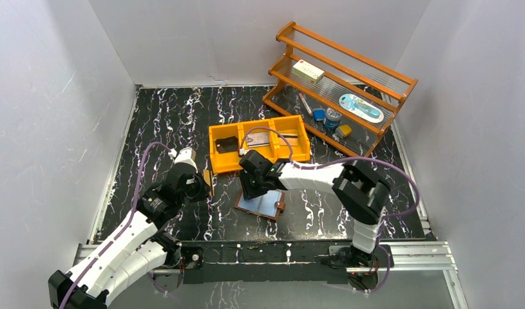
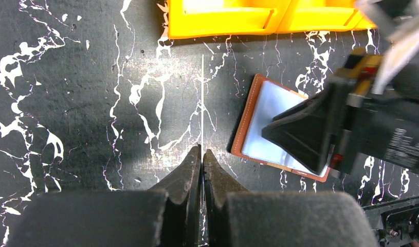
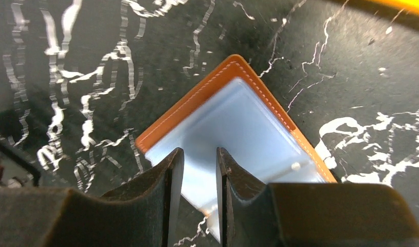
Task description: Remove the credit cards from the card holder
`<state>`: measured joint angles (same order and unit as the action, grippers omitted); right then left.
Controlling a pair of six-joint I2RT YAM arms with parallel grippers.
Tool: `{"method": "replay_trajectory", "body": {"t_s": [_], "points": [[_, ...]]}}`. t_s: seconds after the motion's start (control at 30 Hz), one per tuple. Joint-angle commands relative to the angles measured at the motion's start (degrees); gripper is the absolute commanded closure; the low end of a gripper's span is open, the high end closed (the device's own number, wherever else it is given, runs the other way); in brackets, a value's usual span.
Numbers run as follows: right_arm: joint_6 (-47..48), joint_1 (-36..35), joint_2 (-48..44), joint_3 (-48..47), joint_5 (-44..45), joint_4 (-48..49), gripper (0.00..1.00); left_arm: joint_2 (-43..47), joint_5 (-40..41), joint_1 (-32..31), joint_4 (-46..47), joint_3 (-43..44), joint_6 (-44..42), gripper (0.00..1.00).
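We are holding the right pincer (image 3: pixel 199 152) part-open over the holder (image 3: pixel 233 123), with nothing between the jaws. The holder is lying open and flat right at the tips, its long axis slanting across the jaws' gap. We cannot tell whether a card is sitting inside. The left pincer (image 2: pixel 202 151) is hovering just beside it to the left, clamped on an edge-on card (image 2: pixel 202 98). The bin (image 1: pixel 212 147) is bounding the far side, and the tabletop (image 1: pixel 182 116) is giving room leftward.
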<state>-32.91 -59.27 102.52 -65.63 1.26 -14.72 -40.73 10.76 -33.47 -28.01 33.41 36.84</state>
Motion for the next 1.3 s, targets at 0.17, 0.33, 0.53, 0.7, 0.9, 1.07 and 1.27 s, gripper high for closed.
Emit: {"method": "replay_trajectory", "body": {"t_s": [0.17, 0.33, 0.53, 0.7, 0.9, 1.07, 1.27], "points": [[-2.58, -2.50, 6.89, 2.54, -1.97, -2.52, 0.62, -0.12, 0.78, 0.24, -0.77, 1.03, -0.62, 1.00], [1.51, -6.18, 6.00, 5.52, -6.48, -0.68, 0.62, -0.40, 0.51, 0.20, -0.48, 1.16, -0.54, 1.00], [2.87, -8.15, 3.24, 8.07, -6.35, -0.61, 0.62, -0.62, -0.26, 0.23, -0.34, 1.12, -0.55, 1.00], [2.58, -8.15, 0.83, 4.43, -2.71, -1.87, 0.59, -0.92, -3.05, 0.23, 1.42, 0.56, -0.87, 1.00], [0.86, -7.47, -4.64, -1.44, 3.76, -1.71, 0.53, -2.11, -9.29, 0.25, 5.64, 0.29, -1.77, 1.00], [-4.29, -0.22, -13.84, 4.79, 2.17, 2.64, 0.47, -1.90, -14.10, 0.25, 10.74, -0.88, -1.13, 1.00], [-11.08, 10.62, -23.99, 18.92, -11.42, 17.96, 0.30, -4.06, -27.63, 2.05, 22.14, -1.94, 1.00, 1.00]]}}
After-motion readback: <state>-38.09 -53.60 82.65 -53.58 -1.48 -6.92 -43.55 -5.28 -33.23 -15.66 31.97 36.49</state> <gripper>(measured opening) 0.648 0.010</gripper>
